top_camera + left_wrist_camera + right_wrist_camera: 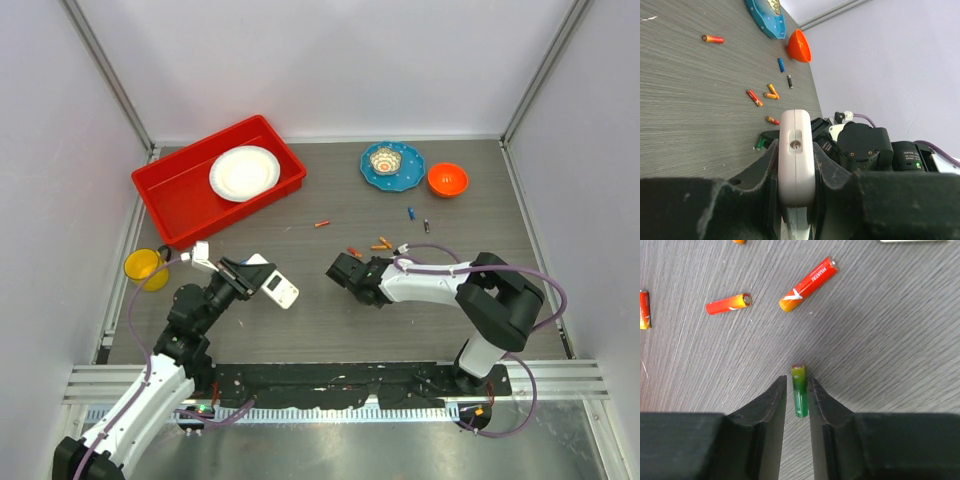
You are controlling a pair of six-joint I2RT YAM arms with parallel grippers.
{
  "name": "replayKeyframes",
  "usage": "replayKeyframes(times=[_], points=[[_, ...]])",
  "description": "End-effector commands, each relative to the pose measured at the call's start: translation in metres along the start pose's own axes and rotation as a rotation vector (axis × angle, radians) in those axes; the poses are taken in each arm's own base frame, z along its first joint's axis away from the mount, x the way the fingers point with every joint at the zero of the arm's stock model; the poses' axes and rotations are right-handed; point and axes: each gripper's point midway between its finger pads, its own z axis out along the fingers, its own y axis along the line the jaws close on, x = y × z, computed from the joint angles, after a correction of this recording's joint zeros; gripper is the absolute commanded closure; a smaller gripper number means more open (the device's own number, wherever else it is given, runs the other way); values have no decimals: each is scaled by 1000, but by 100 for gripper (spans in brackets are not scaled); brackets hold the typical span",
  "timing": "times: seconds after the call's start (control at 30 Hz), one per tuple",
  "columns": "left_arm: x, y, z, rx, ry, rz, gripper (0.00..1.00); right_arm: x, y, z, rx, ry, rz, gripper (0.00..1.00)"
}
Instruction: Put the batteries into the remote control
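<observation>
Tabletop (330, 320): left gripper (236, 276) clamps remote control (281, 291); right gripper (797, 379), narrow, half-hides green battery (800, 401).

A red tray (168, 192) sits back left on the grey table (330, 325), a white plate (244, 172) lying in it. Back right, a blue plate (371, 168) carries a small bowl (384, 159) (its contents too small to tell), with an orange bowl (447, 179) just beside. A yellow cup (145, 268) stands at the left edge.
</observation>
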Motion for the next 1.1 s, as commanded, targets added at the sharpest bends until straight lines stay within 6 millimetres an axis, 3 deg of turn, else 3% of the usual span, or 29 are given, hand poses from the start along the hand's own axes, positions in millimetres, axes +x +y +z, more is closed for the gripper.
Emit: replayKeyframes(times=[0.0, 0.1, 0.23, 0.37, 0.5, 0.53, 0.6, 0.67, 0.8, 0.83, 0.9, 1.07], points=[[-8, -12, 1, 33, -27, 34, 100, -3, 3, 2, -13, -34, -25, 66], [-7, -9, 1, 29, -25, 30, 100, -2, 2, 1, -15, -25, -44, 53], [-5, -7, 1, 22, -20, 22, 100, -2, 9, -5, -31, -17, -70, 47], [-4, -6, 0, 21, -18, 20, 100, -9, 41, -29, -147, -10, -209, 44], [-4, -7, 0, 23, -20, 21, 100, -25, 69, -60, -313, -45, -501, 44], [-5, -7, 0, 24, -22, 21, 100, -32, 68, -64, -342, -74, -663, 43], [-5, -7, 0, 27, -22, 23, 100, -25, 80, -79, -503, -36, -788, 43], [-3, -7, -1, 31, -16, 26, 100, -12, 76, -85, -623, 14, -1033, 43], [-2, -6, -1, 33, -14, 28, 100, 1, 60, -63, -587, 141, -1256, 36], [-2, -6, -2, 34, -16, 29, 100, 7, 55, -54, -568, 160, -1285, 23], [-1, -7, -3, 38, -11, 31, 100, 13, 56, -49, -586, 170, -1320, 14], [2, -10, -5, 47, 8, 37, 100, 18, 60, -34, -598, 164, -1367, 12]])
